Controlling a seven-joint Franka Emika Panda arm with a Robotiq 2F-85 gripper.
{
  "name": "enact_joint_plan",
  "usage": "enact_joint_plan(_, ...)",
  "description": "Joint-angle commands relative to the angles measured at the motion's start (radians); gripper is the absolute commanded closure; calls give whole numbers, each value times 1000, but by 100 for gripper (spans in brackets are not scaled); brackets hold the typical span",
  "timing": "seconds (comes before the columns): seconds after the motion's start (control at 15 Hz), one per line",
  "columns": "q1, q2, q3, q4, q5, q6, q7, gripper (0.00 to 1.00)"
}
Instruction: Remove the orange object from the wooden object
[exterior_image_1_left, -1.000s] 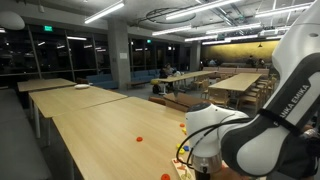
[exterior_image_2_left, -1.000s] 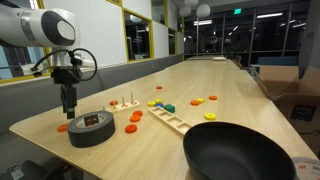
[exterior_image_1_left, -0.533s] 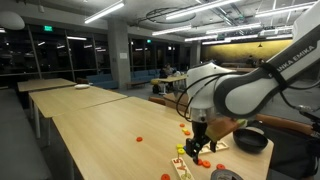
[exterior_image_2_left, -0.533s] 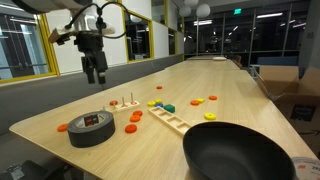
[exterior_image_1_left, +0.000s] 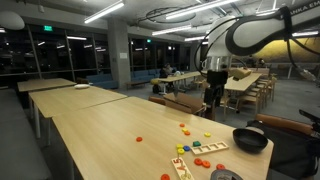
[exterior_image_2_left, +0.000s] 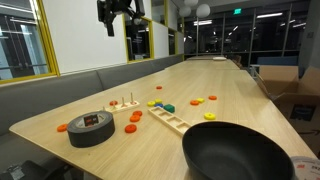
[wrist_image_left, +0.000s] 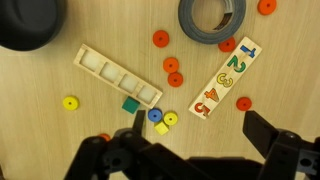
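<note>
Wide and empty, the gripper (exterior_image_2_left: 118, 18) hangs high over the table (exterior_image_2_left: 232, 96), so removal seems done; nothing seems left to pinch.

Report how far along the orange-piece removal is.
Looks done: the wooden tray shows only bare slots, and orange discs lie on the table around it. In hand: nothing; the claw hangs open, high above the table. Left: seemingly nothing, unless the number board counts as the wooden object.
</note>
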Motion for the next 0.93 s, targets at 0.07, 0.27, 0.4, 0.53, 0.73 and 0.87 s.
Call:
enact_joint_plan(0.07,-52,-72,-53,111,49,-186,-240,0)
enact_joint_plan(0.27,-77,-91,-69,148,45,-255,-302,0)
enact_joint_plan(0.4,-89,-87,-51,121,39,-225,-278,0)
enact_joint_plan(0.53,-92,-89,-54,126,38,-234,-288,0)
enact_joint_plan(0.73,-92,-88,-54,126,38,-235,-290,0)
enact_joint_plan(0.87,-92,-88,-54,126,38,-235,-290,0)
